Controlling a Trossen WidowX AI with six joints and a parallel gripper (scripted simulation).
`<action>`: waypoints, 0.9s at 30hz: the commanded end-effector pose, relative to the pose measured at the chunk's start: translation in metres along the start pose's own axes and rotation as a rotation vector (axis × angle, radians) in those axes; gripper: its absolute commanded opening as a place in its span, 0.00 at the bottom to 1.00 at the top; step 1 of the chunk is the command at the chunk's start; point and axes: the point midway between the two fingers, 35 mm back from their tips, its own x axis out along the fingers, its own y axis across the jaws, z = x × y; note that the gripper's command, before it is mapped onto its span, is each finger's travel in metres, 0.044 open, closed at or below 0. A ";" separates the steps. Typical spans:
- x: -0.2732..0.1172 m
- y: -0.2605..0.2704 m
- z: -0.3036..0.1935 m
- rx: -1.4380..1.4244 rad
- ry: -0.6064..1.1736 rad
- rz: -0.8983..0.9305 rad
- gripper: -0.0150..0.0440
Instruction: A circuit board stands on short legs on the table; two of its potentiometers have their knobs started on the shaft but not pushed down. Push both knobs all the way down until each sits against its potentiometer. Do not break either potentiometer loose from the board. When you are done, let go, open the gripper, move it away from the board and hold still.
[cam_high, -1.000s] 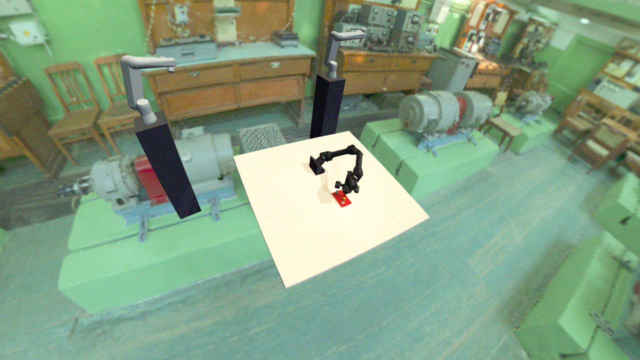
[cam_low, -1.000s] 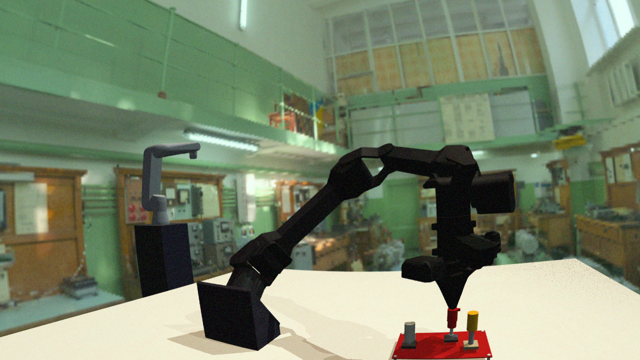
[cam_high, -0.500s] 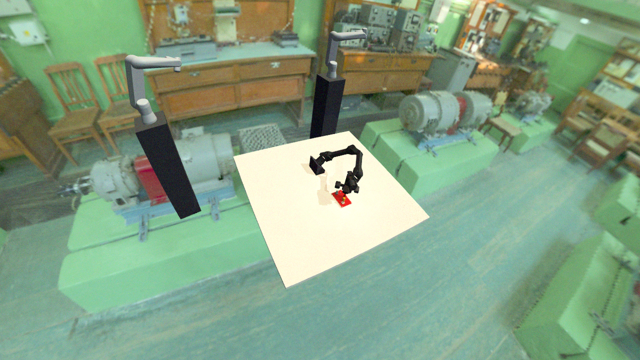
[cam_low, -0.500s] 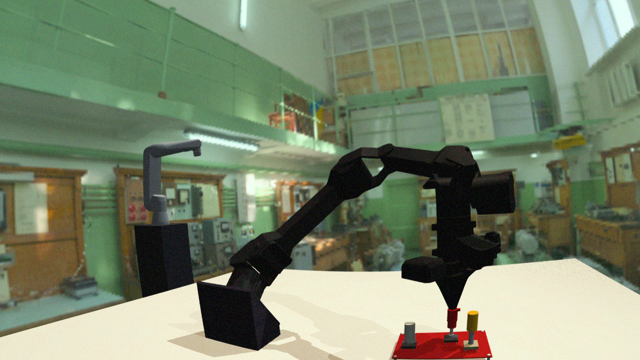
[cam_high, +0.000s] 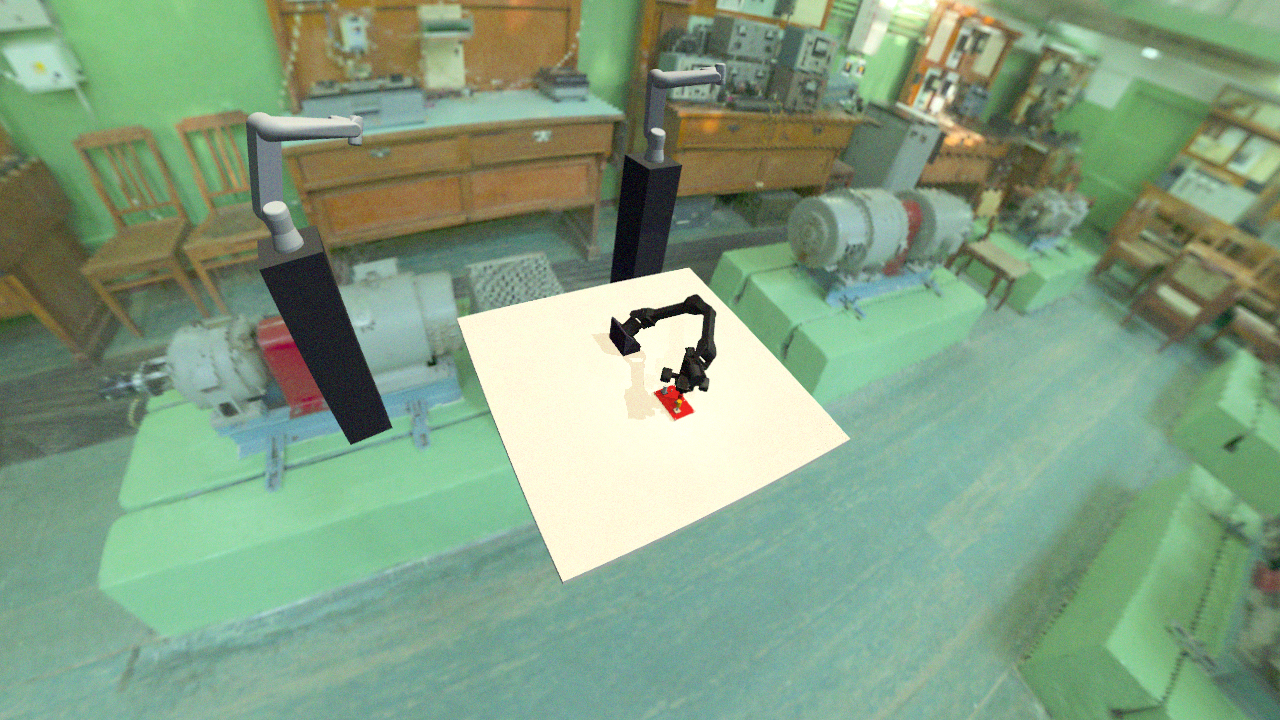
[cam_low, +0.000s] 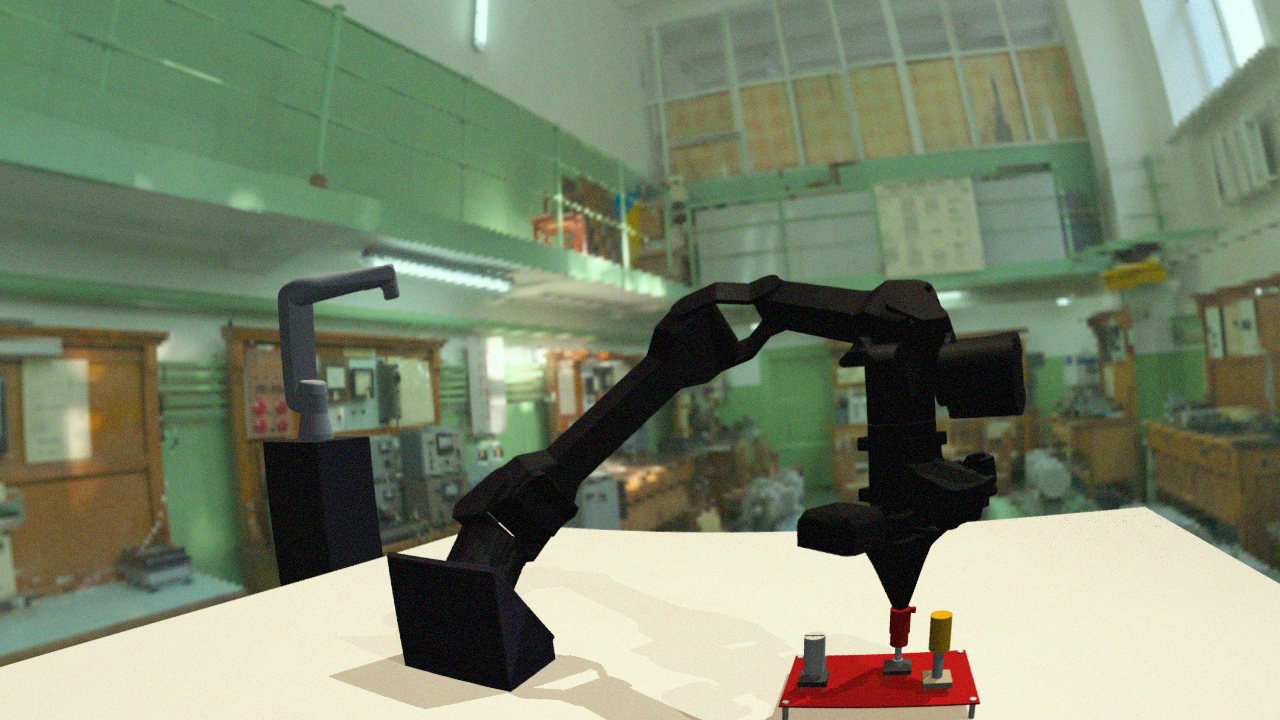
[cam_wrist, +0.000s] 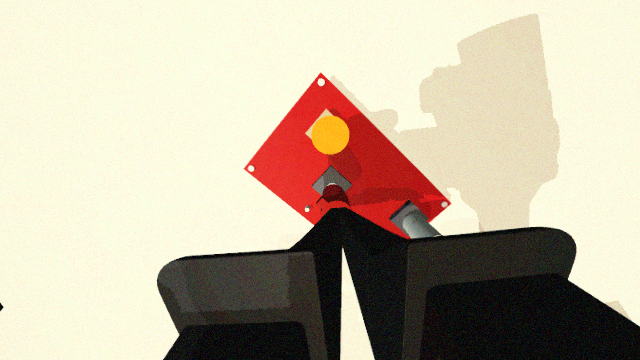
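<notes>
The red circuit board stands on short legs on the table. My gripper is shut and empty, pointing down, its tips at the top of the red knob; they look in contact. Bare shaft shows between the red knob and its dark potentiometer. The yellow knob stands upright, with grey shaft showing above its beige potentiometer. My fingers hide part of the red knob and the board's near corner in the wrist view.
A grey knob sits low on a third, dark potentiometer at the board's other end. Two grey arms on black pillars stand beyond the table's edge. My arm's shadow falls beside the board.
</notes>
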 end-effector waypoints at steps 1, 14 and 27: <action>0.003 0.002 0.000 -0.002 0.003 0.004 0.25; 0.008 0.002 0.000 -0.002 0.003 0.004 0.25; 0.013 0.002 0.000 -0.002 0.003 0.005 0.25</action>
